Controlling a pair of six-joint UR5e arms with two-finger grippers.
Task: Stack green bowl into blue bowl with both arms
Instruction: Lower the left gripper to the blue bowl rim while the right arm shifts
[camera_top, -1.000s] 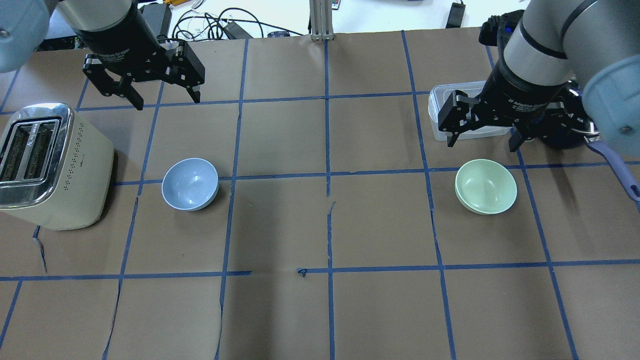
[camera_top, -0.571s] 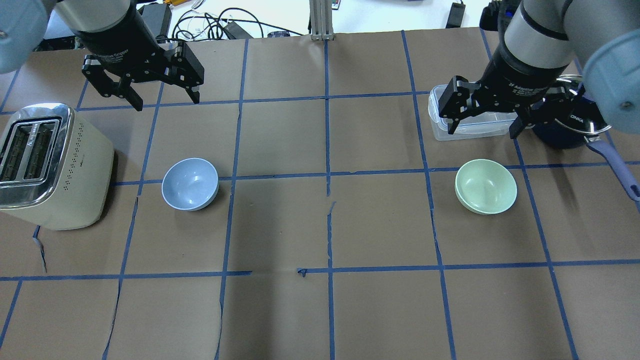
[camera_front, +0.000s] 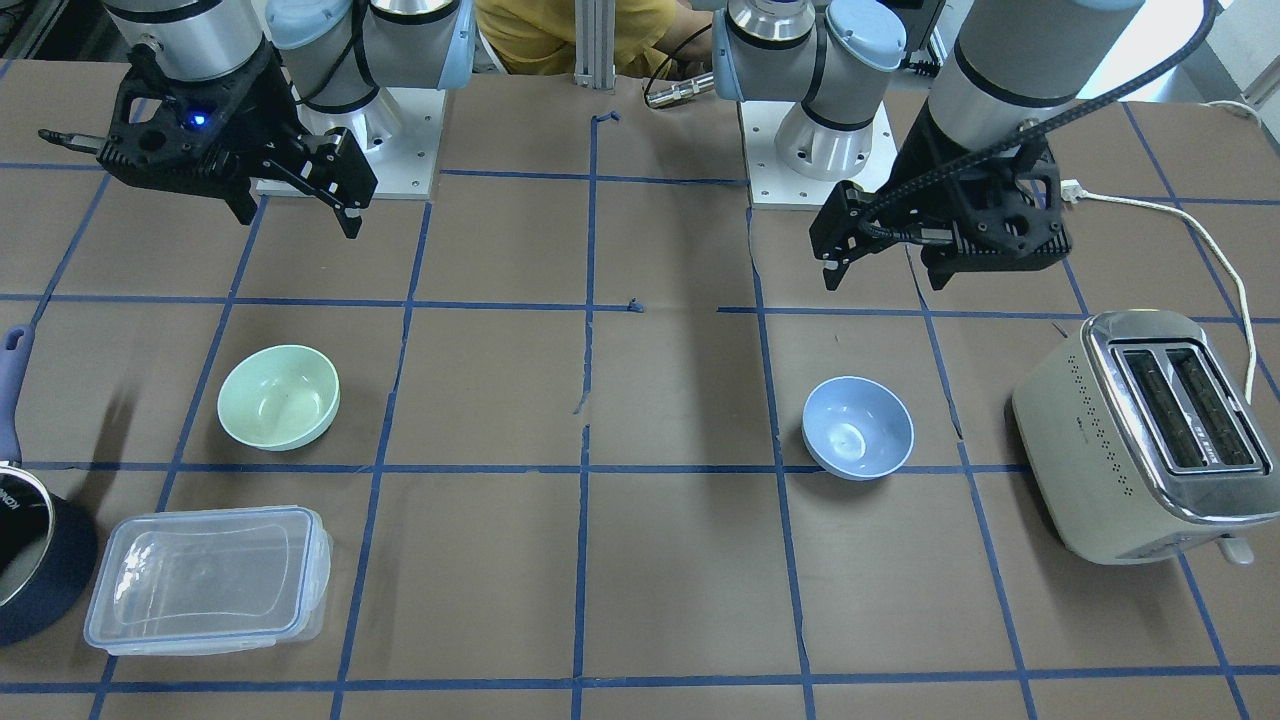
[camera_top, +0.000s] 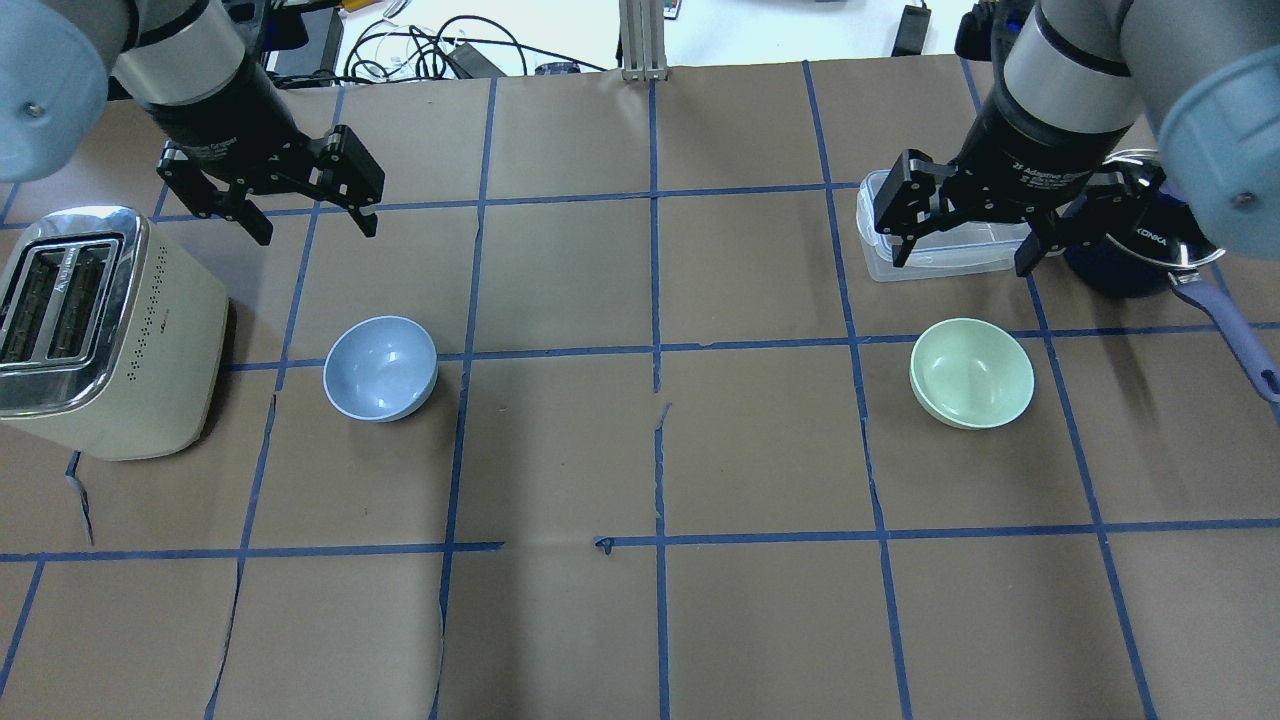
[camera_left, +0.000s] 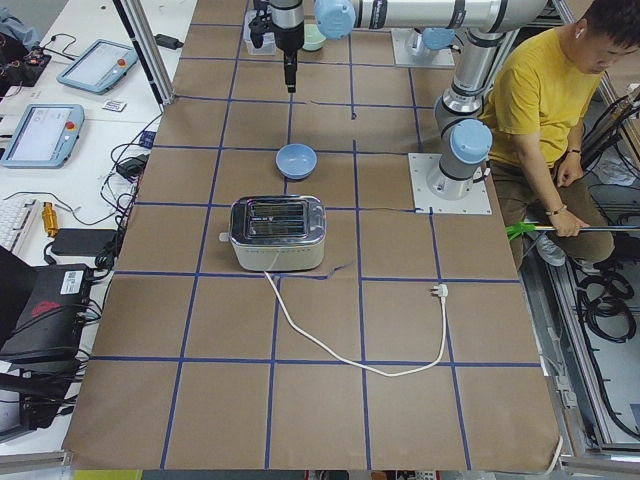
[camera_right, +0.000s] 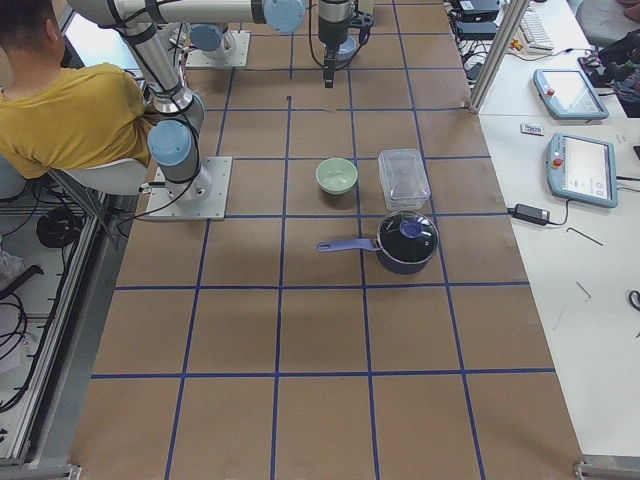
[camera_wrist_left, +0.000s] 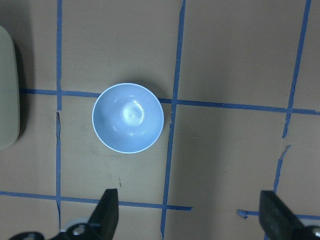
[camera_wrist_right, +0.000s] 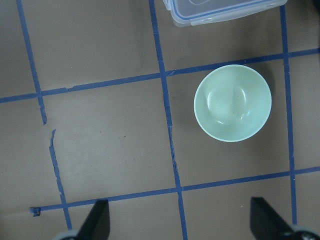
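A: Which end effector serves which bowl?

B: The right end effector (camera_top: 962, 255) hangs high over the bench (camera_top: 760, 450), fingers spread wide and empty; the green bowl (camera_top: 971, 373) sits upright below it, on the robot's right half. The left end effector (camera_top: 315, 225), likewise spread and empty, hangs high over the blue bowl (camera_top: 380, 368) on the left half. Each arm is thus nearer its own bowl, and the two bowls are well apart.

A: How does the green bowl lie from its end effector?

B: In the right wrist view it lies ahead of the fingertips and off toward the right finger, not centred between them. A descent probably calls for a shift that way first. The bowl is round, so it has no long axis; any point of the rim would serve.

A: What stands around?

B: A clear container (camera_top: 880, 240) and a dark pot (camera_top: 1110, 270) lie near the green bowl, on the side away from the robot; the pot's handle (camera_top: 1230, 335) reaches out to the bowl's right. A toaster (camera_top: 100, 330) stands just beside the blue bowl, on its outer side; it may crowd a grasp from that side. None of these lies on the line between the bowls.
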